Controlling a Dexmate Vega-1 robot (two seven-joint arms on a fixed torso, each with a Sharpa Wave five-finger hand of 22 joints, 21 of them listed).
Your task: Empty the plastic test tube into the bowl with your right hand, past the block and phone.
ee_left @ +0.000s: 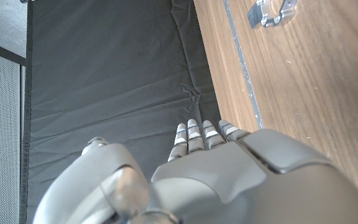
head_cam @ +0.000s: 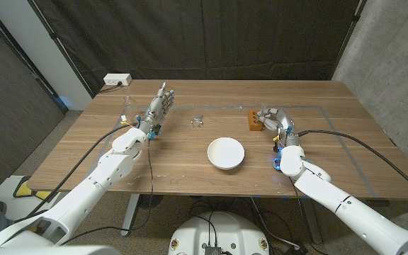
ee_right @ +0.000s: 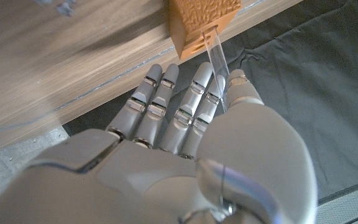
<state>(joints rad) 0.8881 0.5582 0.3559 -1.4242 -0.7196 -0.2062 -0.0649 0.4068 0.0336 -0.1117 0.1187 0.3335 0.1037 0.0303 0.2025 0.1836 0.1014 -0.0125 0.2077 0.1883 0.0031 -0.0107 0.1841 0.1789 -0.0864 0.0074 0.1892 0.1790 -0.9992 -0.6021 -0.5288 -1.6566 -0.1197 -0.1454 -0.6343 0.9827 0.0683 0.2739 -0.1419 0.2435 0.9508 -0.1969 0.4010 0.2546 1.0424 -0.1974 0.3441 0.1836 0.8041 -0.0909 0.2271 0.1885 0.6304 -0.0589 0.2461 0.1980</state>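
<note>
The clear plastic test tube point(ee_right: 215, 59) stands with one end in an orange block point(ee_right: 202, 18), which sits on the table at the back right point(head_cam: 252, 122). My right hand point(head_cam: 275, 120) is right beside the block. Its fingers point(ee_right: 166, 99) stretch toward the block, and the tube runs between the thumb and the nearest finger. Whether they press on the tube I cannot tell. The white bowl point(head_cam: 226, 153) stands empty at the table's middle, nearer than the block. My left hand point(head_cam: 159, 106) is raised at the back left with fingers straight and apart, holding nothing.
A small shiny metal object point(head_cam: 197, 121) lies on the table between the two hands, seen too in the left wrist view point(ee_left: 271, 12). A white power strip point(head_cam: 117, 80) sits on the back left corner. A dark curtain hangs behind the table.
</note>
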